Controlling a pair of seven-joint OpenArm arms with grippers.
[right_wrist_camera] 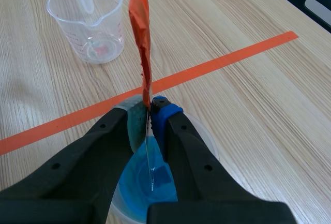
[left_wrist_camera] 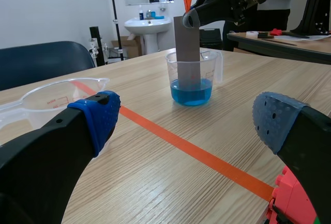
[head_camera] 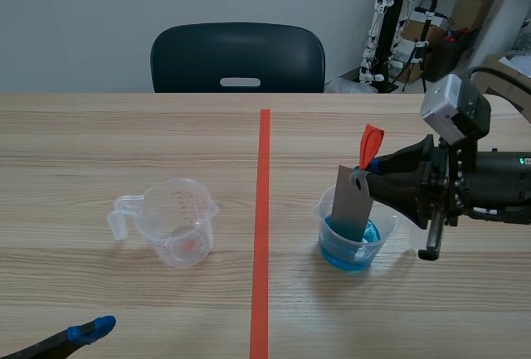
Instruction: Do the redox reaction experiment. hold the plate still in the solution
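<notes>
A grey metal plate [head_camera: 352, 202] with an orange-red tag [head_camera: 369, 143] on its top stands upright in a clear beaker [head_camera: 354, 235] of blue solution, right of the tape line. My right gripper [head_camera: 371, 178] is shut on the plate's top edge. In the right wrist view the plate [right_wrist_camera: 150, 154] shows edge-on between the fingers, its lower end in the blue liquid [right_wrist_camera: 142, 182]. From the left wrist view the plate [left_wrist_camera: 186, 48] dips into the beaker [left_wrist_camera: 192, 76]. My left gripper [head_camera: 91, 330] sits low at the near left, open; its blue pads [left_wrist_camera: 98, 115] are wide apart.
An empty clear measuring cup [head_camera: 170, 220] with a handle stands left of the orange tape line [head_camera: 262, 226]. A dark chair [head_camera: 238, 58] stands behind the table's far edge. Equipment and boxes fill the back right corner.
</notes>
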